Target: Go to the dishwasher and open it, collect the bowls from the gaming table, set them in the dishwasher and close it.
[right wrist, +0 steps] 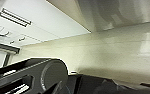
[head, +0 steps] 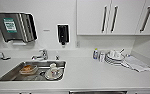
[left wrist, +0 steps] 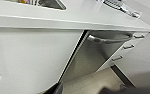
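Facing the worktop squarely puts the dishwasher with its bar handle below within reach; either hand's state I cannot tell.

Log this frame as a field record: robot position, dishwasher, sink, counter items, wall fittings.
position: facing the white counter at the sink
dishwasher: steel front under the counter, bar handle at its top; door state unclear
sink: steel, holds dishes; tap behind it
counter items: stacked plates, small bottle, cloth
wall: paper towel dispenser, soap dispenser, white upper cabinets
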You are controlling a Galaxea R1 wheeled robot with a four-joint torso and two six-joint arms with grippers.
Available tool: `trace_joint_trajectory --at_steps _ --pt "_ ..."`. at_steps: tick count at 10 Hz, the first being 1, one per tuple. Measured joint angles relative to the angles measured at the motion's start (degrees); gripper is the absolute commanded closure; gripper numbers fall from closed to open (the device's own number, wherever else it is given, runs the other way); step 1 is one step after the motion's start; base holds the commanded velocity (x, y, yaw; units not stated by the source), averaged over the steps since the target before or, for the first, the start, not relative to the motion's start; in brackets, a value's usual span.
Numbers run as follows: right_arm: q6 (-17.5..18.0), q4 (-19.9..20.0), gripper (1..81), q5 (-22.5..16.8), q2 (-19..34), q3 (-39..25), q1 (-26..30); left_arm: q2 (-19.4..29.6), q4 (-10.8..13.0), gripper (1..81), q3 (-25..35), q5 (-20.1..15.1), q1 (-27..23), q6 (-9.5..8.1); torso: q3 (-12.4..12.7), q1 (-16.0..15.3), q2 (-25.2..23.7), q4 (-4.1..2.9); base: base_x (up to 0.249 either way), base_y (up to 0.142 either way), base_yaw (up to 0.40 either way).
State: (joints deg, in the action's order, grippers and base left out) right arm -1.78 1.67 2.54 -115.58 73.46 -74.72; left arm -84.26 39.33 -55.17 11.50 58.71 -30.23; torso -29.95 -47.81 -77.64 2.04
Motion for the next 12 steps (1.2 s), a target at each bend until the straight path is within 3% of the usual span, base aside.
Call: trace_joint_trajectory --at_steps 3,6,7,10,12 --pt "0.0 0.0 1.0 0.0 0.1 -0.1 0.1 0.3 0.2 1.0 1.4 -0.1 -0.8 -0.02 -0.4 -3.5 -5.8 0.0 0.0 0.0 0.0" --pt "0.0 0.0 1.0 -0.1 0.0 -0.2 0.2 0.1 0.1 1.0 1.4 -0.2 -0.8 -0.27 -4.7 -6.6 -10.8 0.0 0.0 0.0 0.0" --pt "0.0 0.0 1.0 -0.1 0.0 -0.3 0.5 -0.2 0.1 1.0 1.4 -0.3 -0.8 -0.3 -5.2 -7.0 -11.4 0.0 0.0 0.0 0.0" --pt "0.0 0.0 1.0 0.0 0.0 -0.5 0.6 0.1 0.1 1.0 0.7 -0.2 -0.8 -2.58 -5.7 -7.4 -12.0 0.0 0.0 0.0 0.0" --pt "0.0 0.0 1.0 0.0 0.0 -0.5 0.9 -0.7 0.1 1.0 0.3 0.3 -0.9 -2.58 -5.7 -7.4 -12.0 0.0 0.0 0.0 0.0"
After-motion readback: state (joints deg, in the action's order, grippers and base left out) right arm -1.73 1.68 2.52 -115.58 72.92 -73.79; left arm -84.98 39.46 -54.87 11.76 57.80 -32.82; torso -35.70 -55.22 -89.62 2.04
